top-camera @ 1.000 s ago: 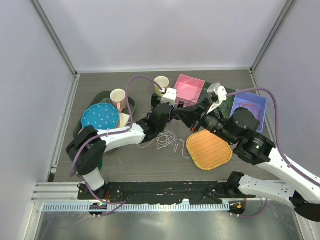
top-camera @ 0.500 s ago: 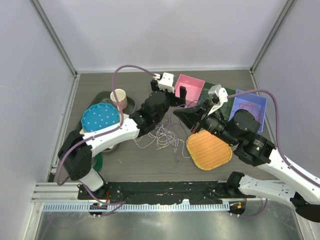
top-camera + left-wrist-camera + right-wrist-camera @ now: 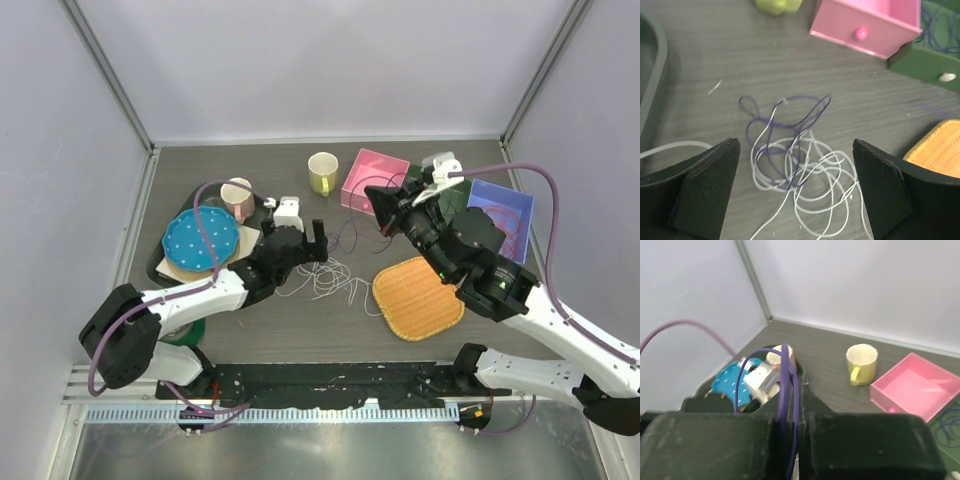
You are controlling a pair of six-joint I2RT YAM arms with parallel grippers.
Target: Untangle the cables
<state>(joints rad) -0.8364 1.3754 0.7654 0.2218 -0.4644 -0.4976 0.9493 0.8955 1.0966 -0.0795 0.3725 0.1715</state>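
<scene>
Two cables (image 3: 335, 283), one white and one purple, are tangled in a loose heap mid table (image 3: 250, 325), about halfway between the near and far edges. The heap's long axis runs left-right, parallel to the near edge. In the left wrist view the purple loops are on the far side and the white loops on the near side. One purple strand (image 3: 783, 390) hangs free of the heap, from the right gripper (image 3: 384, 212). That gripper is clamped tight on the strand; the right wrist view shows it as a doubled loop pinched between the fingers (image 3: 715, 445) and arching out past the tips. The left gripper (image 3: 795, 200) hangs over the heap with jaws spread fully wide, holding nothing and clear of the cables, and the heap shows between its fingers. An orange woven mat (image 3: 416, 298) lies just right of the heap, with a pink box (image 3: 377, 178) toward the far edge. More purple loops sit in a dark green box (image 3: 925, 67), cut off by the frame.
</scene>
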